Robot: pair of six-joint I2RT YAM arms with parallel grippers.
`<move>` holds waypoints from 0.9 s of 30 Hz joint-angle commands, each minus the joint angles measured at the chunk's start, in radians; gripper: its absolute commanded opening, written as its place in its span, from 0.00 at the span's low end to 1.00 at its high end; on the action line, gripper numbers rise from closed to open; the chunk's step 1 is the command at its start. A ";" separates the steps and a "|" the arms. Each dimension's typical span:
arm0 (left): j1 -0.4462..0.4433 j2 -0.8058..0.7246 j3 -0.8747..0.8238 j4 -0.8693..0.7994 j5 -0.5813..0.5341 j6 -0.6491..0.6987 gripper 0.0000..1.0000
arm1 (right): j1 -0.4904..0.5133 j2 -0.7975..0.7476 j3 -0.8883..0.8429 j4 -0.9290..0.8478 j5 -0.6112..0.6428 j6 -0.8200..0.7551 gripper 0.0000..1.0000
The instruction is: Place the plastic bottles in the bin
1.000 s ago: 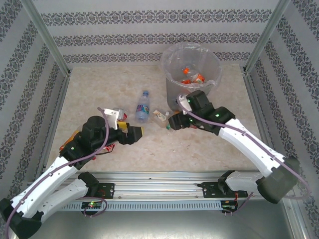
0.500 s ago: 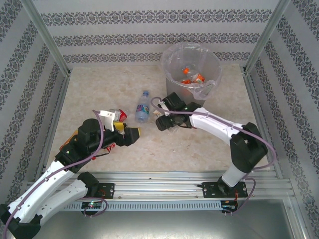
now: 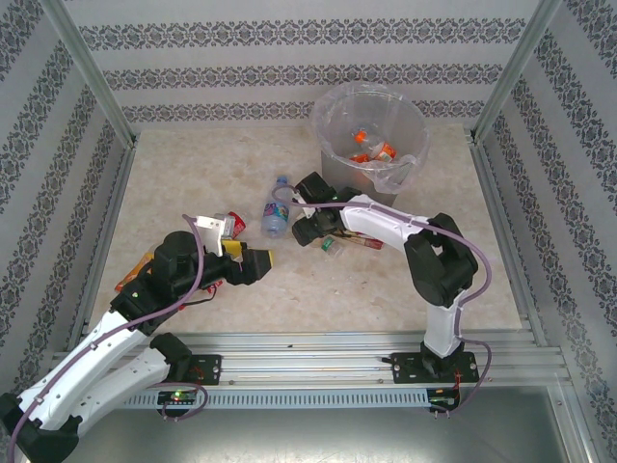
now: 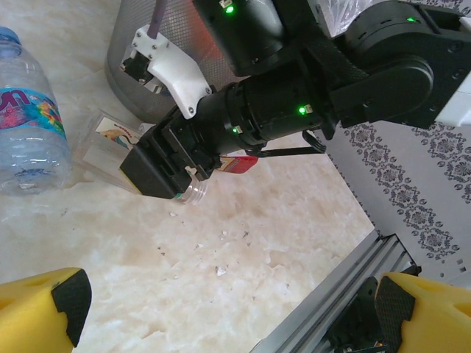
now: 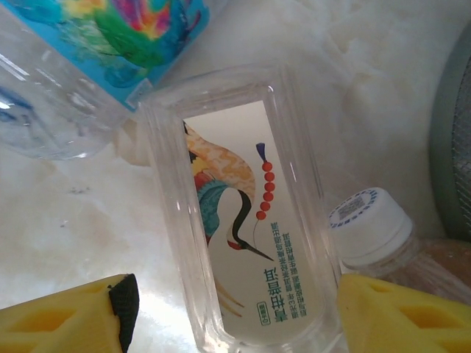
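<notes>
Down low, you held your right gripper [image 3: 307, 231] with its yellow fingers [image 5: 397, 316] spread either side of a flat clear plastic bottle [image 5: 243, 220] bearing a crane picture. It lay on the pale marbled counter [image 3: 193, 174], just beside a round blue-labelled bottle [image 5: 88, 51], near the grey bagged bin [image 3: 334, 174]. Your left gripper [image 4: 235, 316] hung spread, holding nothing.

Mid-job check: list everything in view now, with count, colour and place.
table: one, beige marble.
bin: one, grey with clear liner, far right of table.
bottles in bin: at least two, orange labels.
blue-label bottle: one, clear, left of bin.
crane-label bottle: one, clear, beside blue-label bottle.
white-capped bottle: one, beside crane-label bottle.
red-label bottle: one, left of blue-label bottle.
near-left bottles: count unclear, orange and red, partly hidden.
left gripper: open, yellow pads, above bare table.
right gripper: open, yellow pads, straddling crane-label bottle.
</notes>
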 commanded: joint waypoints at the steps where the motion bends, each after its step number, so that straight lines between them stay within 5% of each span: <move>1: -0.011 -0.004 -0.005 0.044 0.014 -0.011 1.00 | 0.013 0.032 0.037 -0.038 0.021 -0.029 0.72; 27: -0.013 0.001 -0.013 0.068 0.028 -0.026 1.00 | 0.026 0.135 0.117 -0.076 0.060 -0.075 0.74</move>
